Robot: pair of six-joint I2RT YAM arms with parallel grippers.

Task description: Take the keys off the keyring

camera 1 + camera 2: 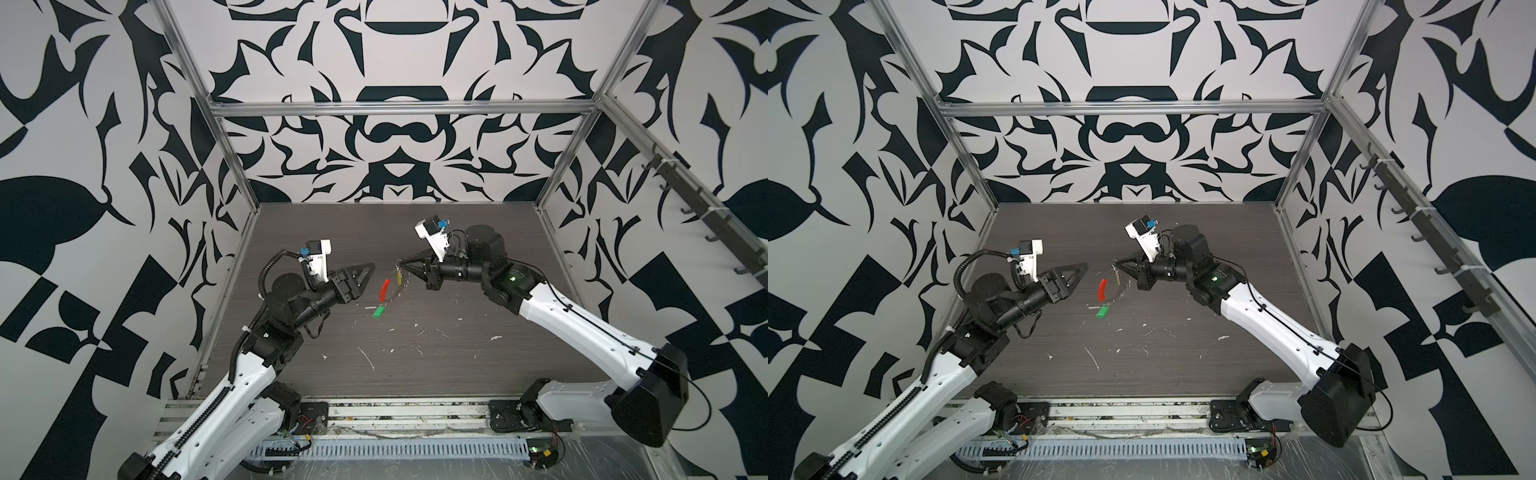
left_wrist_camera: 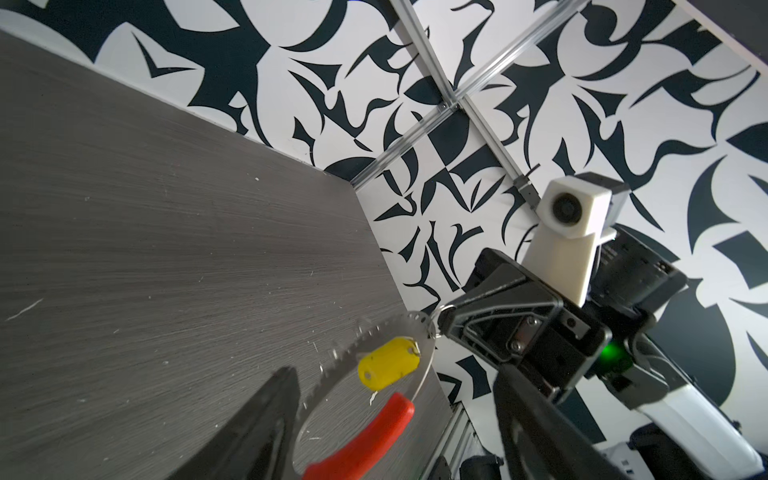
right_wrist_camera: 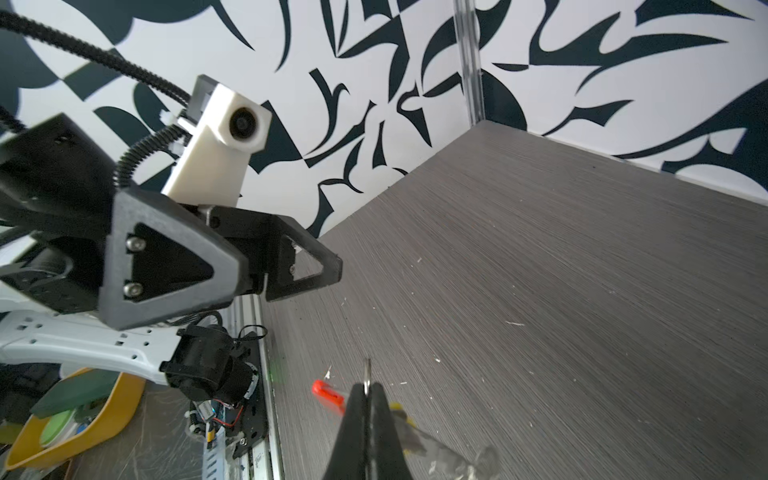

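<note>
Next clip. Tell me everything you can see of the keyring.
The keyring is a thin grey metal hoop with a red sleeve along one arc. It hangs above the table, pinched at a small silver ring by the shut right gripper. The yellow key dangles near the top, the green key at its low end; that is clear of the table. The open left gripper is close but apart. The hoop looks blurred in the left wrist view.
</note>
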